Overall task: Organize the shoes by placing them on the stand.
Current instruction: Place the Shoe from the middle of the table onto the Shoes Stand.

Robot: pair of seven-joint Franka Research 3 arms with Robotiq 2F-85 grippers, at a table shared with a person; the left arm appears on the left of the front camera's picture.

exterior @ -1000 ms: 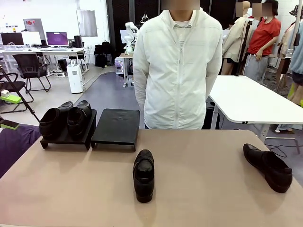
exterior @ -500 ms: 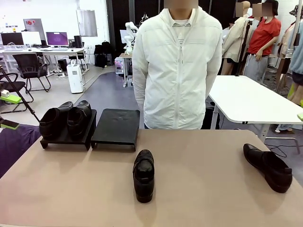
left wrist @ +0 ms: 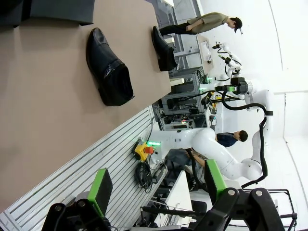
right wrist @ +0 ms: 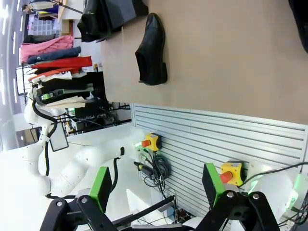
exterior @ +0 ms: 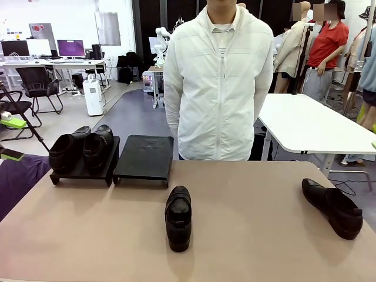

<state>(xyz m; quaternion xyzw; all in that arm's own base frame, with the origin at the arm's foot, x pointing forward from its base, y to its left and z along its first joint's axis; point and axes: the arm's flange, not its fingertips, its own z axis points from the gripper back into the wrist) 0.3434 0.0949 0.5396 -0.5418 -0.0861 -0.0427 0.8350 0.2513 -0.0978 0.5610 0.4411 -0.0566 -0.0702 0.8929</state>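
Observation:
Two glossy black shoes (exterior: 82, 148) sit side by side on the left platform of the stand (exterior: 76, 173). Its right platform (exterior: 144, 157) is bare. A third shoe (exterior: 178, 217) lies mid-table, toe away from me, and shows in the left wrist view (left wrist: 109, 67) and the right wrist view (right wrist: 151, 50). The fourth shoe (exterior: 332, 207) lies at the right (left wrist: 163, 42). My left gripper (left wrist: 156, 185) is open and holds nothing, back beyond the table's near edge. My right gripper (right wrist: 156, 185) is likewise open, far from the shoes.
A person in a white jacket (exterior: 218, 88) stands at the far side of the tan table (exterior: 258, 235), hands out of sight. A white table (exterior: 311, 126) stands behind on the right. Slatted panels and emergency-stop buttons (right wrist: 150, 142) sit below the near edge.

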